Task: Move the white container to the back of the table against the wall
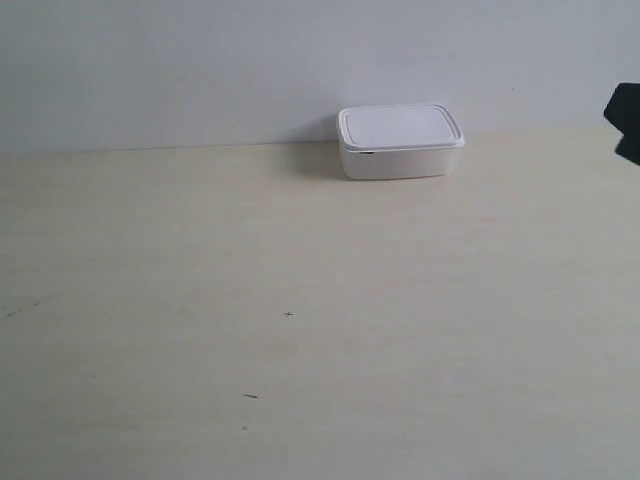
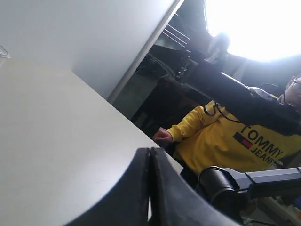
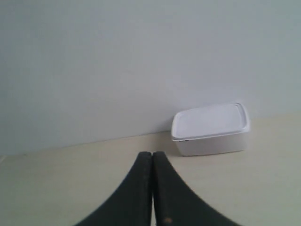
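Note:
The white container point(image 1: 401, 141) stands lid-on at the back of the cream table point(image 1: 300, 300), its rear edge close against the pale wall point(image 1: 250, 60). The right wrist view shows the same container point(image 3: 210, 128) some way ahead of my right gripper point(image 3: 152, 153), which is shut with nothing held. My left gripper point(image 2: 150, 149) is also shut and empty, hanging over the table point(image 2: 56, 136) near its side edge, and only a sliver of the container shows at that view's left edge. Only a dark bit of the arm at the exterior view's right point(image 1: 625, 120) shows at the frame edge.
A person in a yellow sweatshirt point(image 2: 230, 136) sits beyond the table's side edge in the left wrist view, with dark equipment point(image 2: 221, 183) beside them. A few tiny dark specks point(image 1: 289, 314) mark the tabletop.

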Available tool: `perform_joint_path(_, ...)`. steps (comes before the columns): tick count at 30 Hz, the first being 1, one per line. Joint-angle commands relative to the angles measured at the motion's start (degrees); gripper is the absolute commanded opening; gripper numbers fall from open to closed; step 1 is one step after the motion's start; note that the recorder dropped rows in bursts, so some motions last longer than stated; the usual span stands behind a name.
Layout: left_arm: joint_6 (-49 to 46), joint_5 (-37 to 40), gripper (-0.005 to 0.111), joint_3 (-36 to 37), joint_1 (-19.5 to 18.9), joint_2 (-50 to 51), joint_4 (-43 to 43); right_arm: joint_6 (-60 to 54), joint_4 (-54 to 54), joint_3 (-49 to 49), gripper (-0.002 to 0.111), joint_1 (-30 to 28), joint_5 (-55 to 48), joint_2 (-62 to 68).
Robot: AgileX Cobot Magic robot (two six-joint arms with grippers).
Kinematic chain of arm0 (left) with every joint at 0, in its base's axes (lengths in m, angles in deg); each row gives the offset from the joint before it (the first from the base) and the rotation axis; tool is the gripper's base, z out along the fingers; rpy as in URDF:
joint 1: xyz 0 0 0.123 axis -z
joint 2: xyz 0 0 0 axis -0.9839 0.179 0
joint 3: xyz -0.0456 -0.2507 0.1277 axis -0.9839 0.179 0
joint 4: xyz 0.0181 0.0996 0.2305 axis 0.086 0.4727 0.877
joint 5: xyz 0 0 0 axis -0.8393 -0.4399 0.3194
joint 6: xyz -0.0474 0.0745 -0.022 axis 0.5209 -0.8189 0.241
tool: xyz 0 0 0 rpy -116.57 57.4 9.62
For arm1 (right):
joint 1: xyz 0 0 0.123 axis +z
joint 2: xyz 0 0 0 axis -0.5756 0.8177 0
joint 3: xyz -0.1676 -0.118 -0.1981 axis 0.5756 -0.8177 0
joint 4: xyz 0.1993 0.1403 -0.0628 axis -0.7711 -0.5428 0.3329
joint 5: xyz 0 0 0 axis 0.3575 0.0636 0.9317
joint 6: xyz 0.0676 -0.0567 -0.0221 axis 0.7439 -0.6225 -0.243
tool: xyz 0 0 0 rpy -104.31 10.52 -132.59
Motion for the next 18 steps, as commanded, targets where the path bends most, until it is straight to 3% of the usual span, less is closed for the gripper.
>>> perform_joint_path(1,0.4,-1.7,0.0,0.2,-0.1,-0.4,0.7,-1.1,0.9,-0.5,0.0,-0.2,-10.9,-7.0)
perform_joint_path(18,-7.4,-9.1,0.0,-0.8,-0.1,-0.4,2.1,0.6,5.5,-0.5,0.0,-0.2,-36.1,-41.6)
